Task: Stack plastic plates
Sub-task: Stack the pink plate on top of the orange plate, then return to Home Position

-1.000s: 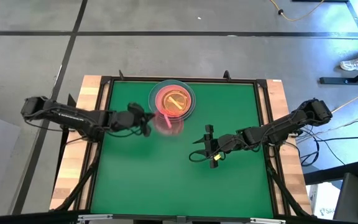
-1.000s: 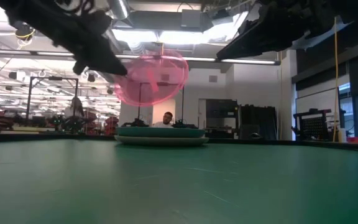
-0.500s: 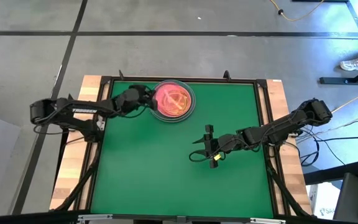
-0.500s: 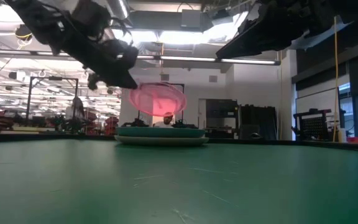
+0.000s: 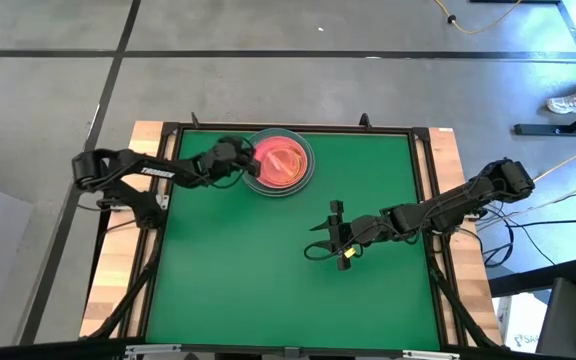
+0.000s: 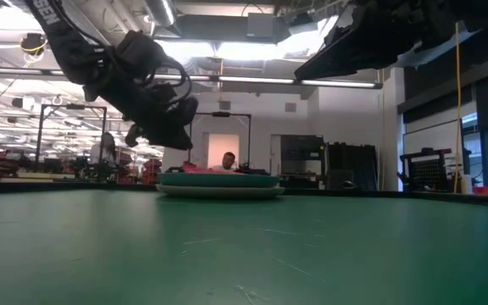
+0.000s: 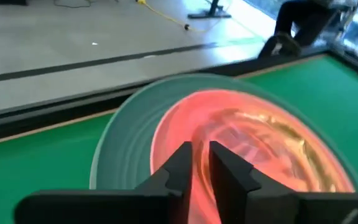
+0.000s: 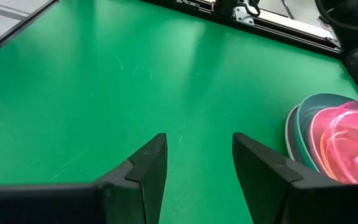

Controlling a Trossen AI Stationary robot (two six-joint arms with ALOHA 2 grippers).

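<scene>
A stack of plastic plates [image 5: 295, 181] lies near the table's far edge: a wide grey-white and teal base with smaller translucent pink and yellow discs in it. On top lies a translucent pink plate [image 5: 281, 158], also seen in the left wrist view [image 7: 241, 130]. My left gripper [image 5: 247, 163] is at the stack's left side, opening to release that pink plate. My right gripper [image 5: 336, 237] hovers open over bare mat right of centre, apart from the stack [image 8: 328, 140]. My left gripper [image 7: 201, 163] is letting go of the top pink plate at its rim on the stack's left side [image 7: 201, 186], the two fingers parting. The fingers come slanting down from the table's left [image 6: 180, 142]. The plate lies about flat on the stack.
The green mat [image 5: 268, 280] is framed by a dark rail, with wooden table edges left [image 5: 128, 200] and right. The stack sits close to the far rail. A person shows far off in the room behind the stack [image 6: 229, 161].
My left gripper has carried the pink plate toward the far edge and over the stack, then down. The plate stood steeply tilted in the air a second ago; now it lies about flat on top of the stack. My right arm has kept still.
</scene>
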